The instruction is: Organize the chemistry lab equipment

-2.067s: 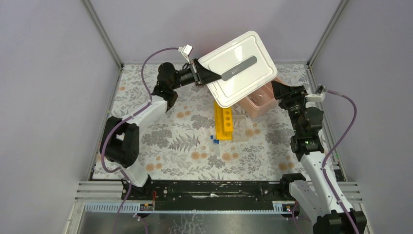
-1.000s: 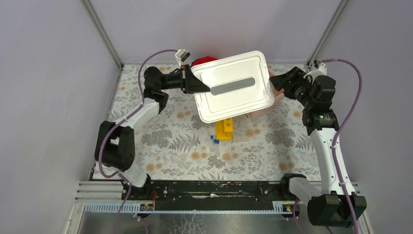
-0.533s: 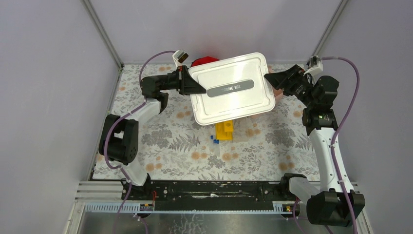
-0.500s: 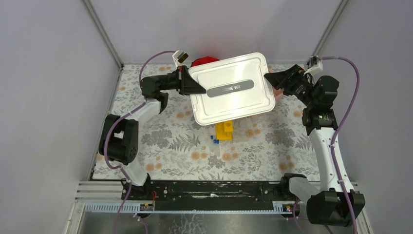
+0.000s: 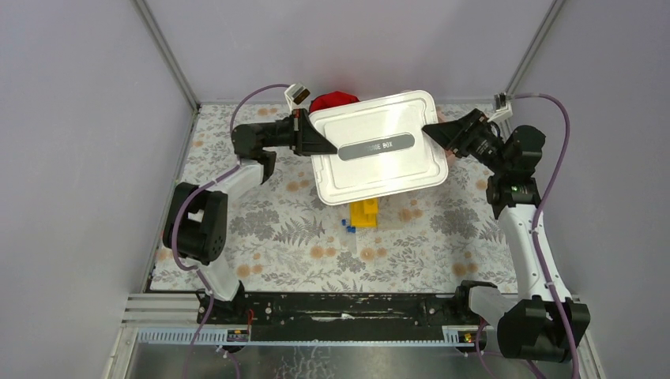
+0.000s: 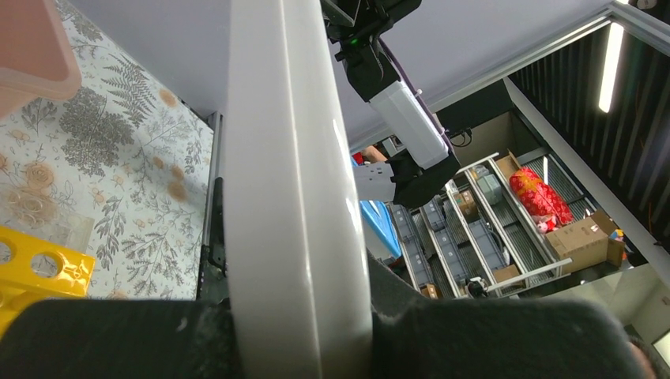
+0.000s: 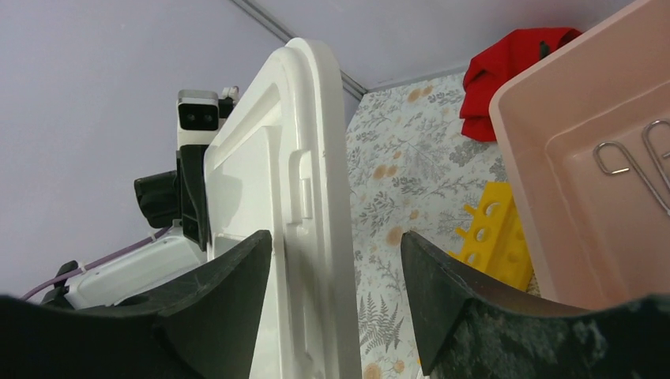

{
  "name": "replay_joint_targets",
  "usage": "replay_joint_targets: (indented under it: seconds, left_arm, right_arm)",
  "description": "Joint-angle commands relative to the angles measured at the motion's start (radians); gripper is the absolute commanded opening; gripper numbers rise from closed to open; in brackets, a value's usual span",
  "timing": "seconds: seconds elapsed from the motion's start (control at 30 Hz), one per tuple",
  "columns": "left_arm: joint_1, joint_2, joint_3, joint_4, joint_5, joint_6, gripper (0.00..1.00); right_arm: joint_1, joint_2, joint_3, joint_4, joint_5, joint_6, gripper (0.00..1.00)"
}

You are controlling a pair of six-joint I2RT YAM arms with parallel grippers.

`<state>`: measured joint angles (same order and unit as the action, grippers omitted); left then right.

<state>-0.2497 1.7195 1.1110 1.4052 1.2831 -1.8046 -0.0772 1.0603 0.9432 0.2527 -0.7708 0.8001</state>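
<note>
My left gripper (image 5: 324,143) is shut on the left edge of the white lid (image 5: 379,150) and holds it up nearly level over the table. In the left wrist view the lid (image 6: 292,181) runs edge-on between my pads. My right gripper (image 5: 434,132) is open and straddles the lid's right edge (image 7: 304,197) without clamping it. The pinkish bin (image 7: 585,197) sits below the lid with the metal tongs (image 7: 636,162) inside; the lid hides it from above. The yellow rack (image 5: 364,213) pokes out under the lid's near edge, with blue-capped tubes (image 5: 348,227) beside it.
A red cloth (image 5: 332,100) lies at the back of the flowered mat (image 5: 261,229), behind the lid. It also shows in the right wrist view (image 7: 513,67). Grey walls close in the back and both sides.
The left gripper has swung the lid from a tilt at the back to nearly level over the bin. The right gripper has risen and moved left onto the lid's right edge.
</note>
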Motion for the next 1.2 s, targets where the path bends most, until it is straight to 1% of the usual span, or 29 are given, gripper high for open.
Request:
replay_joint_targets:
  seconds: [0.0,0.17,0.27,0.37,0.43,0.53,0.63,0.73,0.87,0.97,1.07,1.17]
  left_arm:
    - [-0.017,0.014,0.032,0.007,-0.024,0.044,0.00]
    - [-0.031,0.015,0.053,-0.114,-0.022,0.137,0.00]
    - [-0.035,0.015,0.064,-0.166,-0.021,0.173,0.00]
    - [-0.035,0.023,0.076,-0.186,-0.019,0.184,0.00]
    - [-0.036,0.032,0.083,-0.186,-0.020,0.180,0.00]
    - [-0.034,0.044,0.096,-0.187,-0.030,0.176,0.10]
    - [-0.031,0.061,0.106,-0.180,-0.040,0.168,0.17]
    - [-0.021,0.080,0.117,-0.135,-0.057,0.134,0.28]
    - [-0.008,0.114,0.130,-0.033,-0.077,0.058,0.36]
    - [0.007,0.133,0.128,0.017,-0.096,0.020,0.44]
    - [0.024,0.141,0.112,0.038,-0.115,0.016,0.51]
    - [0.041,0.132,0.085,0.025,-0.145,0.044,0.57]
  right_arm:
    - [0.016,0.005,-0.014,0.091,-0.067,0.037,0.67]
    - [0.043,0.016,-0.015,0.096,-0.082,0.033,0.62]
    - [0.047,0.020,-0.019,0.092,-0.090,0.026,0.52]
    - [0.047,0.020,-0.028,0.089,-0.096,0.024,0.40]
    - [0.046,0.020,-0.034,0.090,-0.100,0.024,0.29]
    - [0.047,0.013,-0.042,0.082,-0.098,0.022,0.14]
    - [0.047,0.006,-0.047,0.081,-0.094,0.028,0.01]
    - [0.047,0.001,-0.052,0.092,-0.088,0.047,0.00]
    - [0.047,-0.002,-0.076,0.145,-0.085,0.094,0.00]
    - [0.047,0.000,-0.099,0.210,-0.087,0.148,0.00]
    - [0.047,0.000,-0.125,0.274,-0.068,0.203,0.00]
    - [0.047,0.010,-0.139,0.328,-0.055,0.245,0.00]
